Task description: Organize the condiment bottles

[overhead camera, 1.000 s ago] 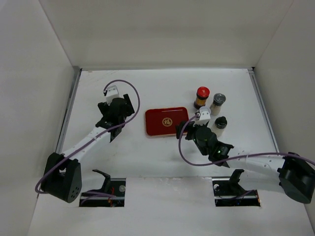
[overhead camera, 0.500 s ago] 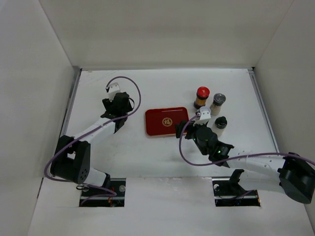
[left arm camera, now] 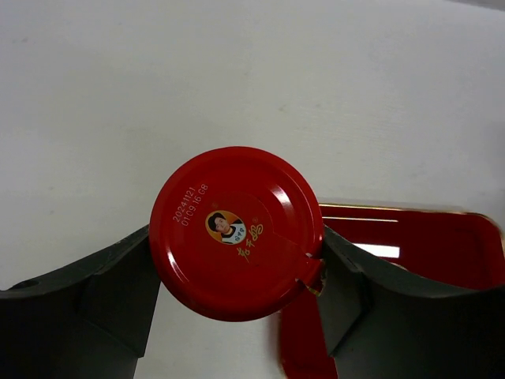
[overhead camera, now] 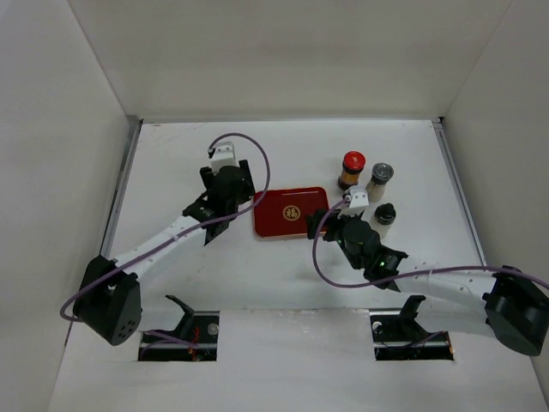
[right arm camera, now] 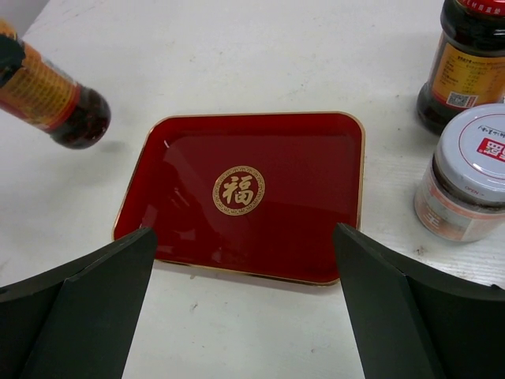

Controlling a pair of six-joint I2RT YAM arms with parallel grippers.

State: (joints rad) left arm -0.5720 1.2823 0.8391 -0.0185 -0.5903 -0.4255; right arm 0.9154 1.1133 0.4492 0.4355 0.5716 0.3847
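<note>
My left gripper [left arm camera: 237,294] is shut on a red-capped condiment bottle [left arm camera: 237,230], its jaws pressed against both sides of the bottle's body. In the right wrist view this bottle [right arm camera: 51,99] hangs tilted above the table, just left of the red tray [right arm camera: 316,221]. From above, the left gripper [overhead camera: 230,184] hides it, beside the tray's left edge [overhead camera: 279,223]. My right gripper [right arm camera: 245,300] is open and empty at the tray's near right corner [overhead camera: 330,225]. Another red-capped bottle [overhead camera: 352,168], a grey-capped one [overhead camera: 380,178] and a dark-topped one [overhead camera: 383,213] stand right of the tray.
The tray [left arm camera: 442,245] has nothing on it. White walls close the table on the left, back and right. In the right wrist view the red-capped bottle [right arm camera: 465,63] and a grey-capped one [right arm camera: 473,174] stand close to the right finger's side.
The left gripper has shut on the red-capped bottle and carried it right, up to the tray's left edge. The right arm has barely moved.
</note>
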